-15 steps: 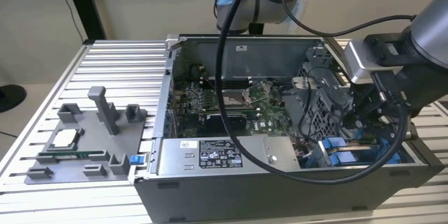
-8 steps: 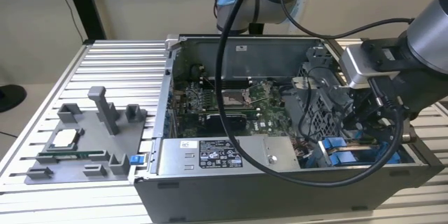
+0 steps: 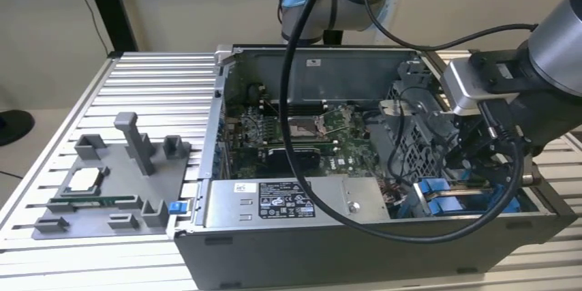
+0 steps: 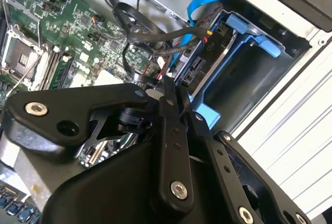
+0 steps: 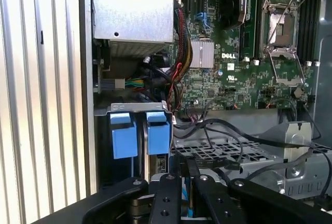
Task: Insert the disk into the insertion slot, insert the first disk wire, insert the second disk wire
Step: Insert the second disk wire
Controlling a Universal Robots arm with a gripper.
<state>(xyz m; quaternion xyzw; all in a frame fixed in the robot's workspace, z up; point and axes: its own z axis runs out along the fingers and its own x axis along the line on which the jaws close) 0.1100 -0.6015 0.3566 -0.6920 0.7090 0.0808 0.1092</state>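
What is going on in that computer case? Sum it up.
A robot arm is working inside an open computer case on a slatted table. Its gripper hangs over the drive bay in the case's corner at the exterior view's right. The disk in its blue frame already sits in the insertion slot. The black fingers are closed together near the black wires beside the disk's connector end.

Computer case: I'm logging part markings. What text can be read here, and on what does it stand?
Power-supply box, white label: print too small to read.
Case wall, small white sticker: too small to read.
Circuit board, white markings: nothing I can quote reliably.
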